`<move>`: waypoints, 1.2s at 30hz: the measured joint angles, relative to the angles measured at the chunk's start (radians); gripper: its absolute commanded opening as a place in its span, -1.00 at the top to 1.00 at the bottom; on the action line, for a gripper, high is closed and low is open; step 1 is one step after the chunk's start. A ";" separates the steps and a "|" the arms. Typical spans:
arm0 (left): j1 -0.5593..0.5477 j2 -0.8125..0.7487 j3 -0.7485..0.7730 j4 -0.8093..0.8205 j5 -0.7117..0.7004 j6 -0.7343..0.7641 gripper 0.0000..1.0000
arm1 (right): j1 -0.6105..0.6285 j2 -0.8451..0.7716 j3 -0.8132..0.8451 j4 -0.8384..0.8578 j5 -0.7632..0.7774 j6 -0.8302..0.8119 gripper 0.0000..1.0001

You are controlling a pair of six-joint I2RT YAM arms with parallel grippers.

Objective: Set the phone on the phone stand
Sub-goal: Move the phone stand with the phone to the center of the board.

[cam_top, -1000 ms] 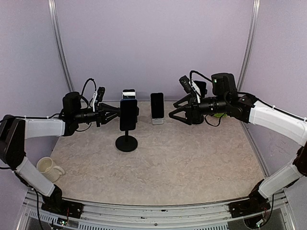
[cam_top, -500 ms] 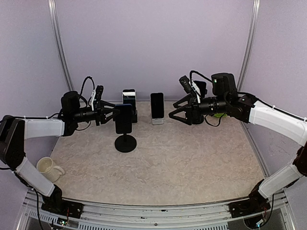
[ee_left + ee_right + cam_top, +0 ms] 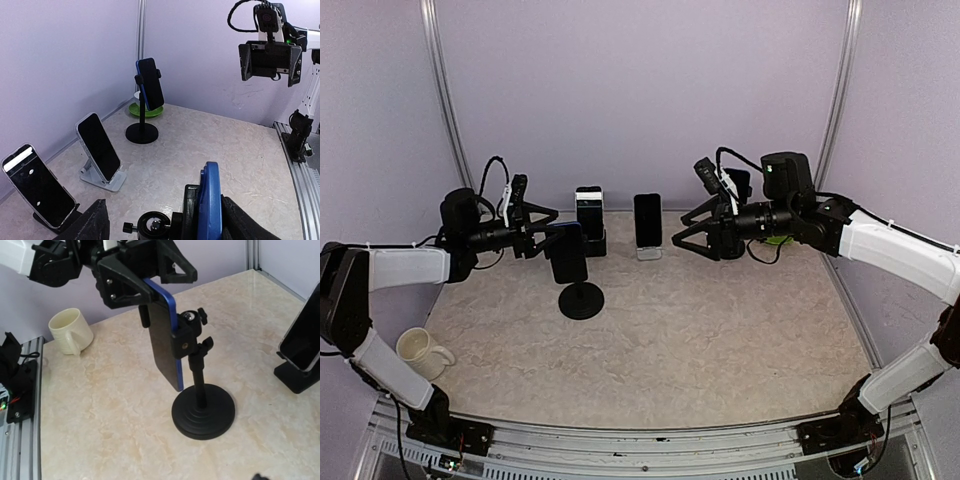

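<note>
The left pincer has drawn back toward the left wall since a second ago, when it was closed on the phone, and its jaws now stand spread. The handset sits further left than it did, while the round base beneath it has barely shifted. The phone now hangs in the clamp of the phone stand, left of centre toward the back of the desk.

The phone is a slim slab with a bright blue edge and a dark, blank screen. It is held in portrait and tilted off vertical, with the black clamp gripping its long side at the top of a thin black pole. In the left wrist view it shows edge-on as a blue band between the two black fingers, with a clear gap on the left side only. The right wrist view shows the fingers flanking the phone's upper end.

The right pincer hovers right of centre with its jaws spread and nothing between them, aimed across the desk at the stand.

Along the back wall a black phone with a white top leans on a black wedge. Beside it another dark phone stands on a white holder. Further right, a second pole stand carries a blue-edged handset in front of a green dish. A cream mug sits at the near left corner.
</note>
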 measured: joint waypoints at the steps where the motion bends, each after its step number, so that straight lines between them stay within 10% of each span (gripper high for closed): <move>1: 0.000 0.000 0.000 0.000 -0.002 0.000 -0.58 | -0.001 0.000 0.000 0.000 0.000 0.000 -0.57; 5: 0.001 -0.006 -0.005 0.026 -0.021 -0.017 -0.97 | -0.003 0.000 0.000 0.000 0.000 0.002 -0.57; 13: -0.053 -0.035 -0.065 0.124 -0.114 -0.114 -0.97 | -0.003 0.000 0.000 0.000 -0.003 0.005 -0.64; 17: -0.123 -0.093 -0.136 0.142 -0.220 -0.148 -0.98 | -0.003 0.000 0.000 0.003 -0.001 0.011 -1.00; 36: -0.333 -0.435 -0.282 -0.138 -0.936 -0.247 -0.88 | -0.009 0.000 0.000 0.014 0.038 0.021 -1.00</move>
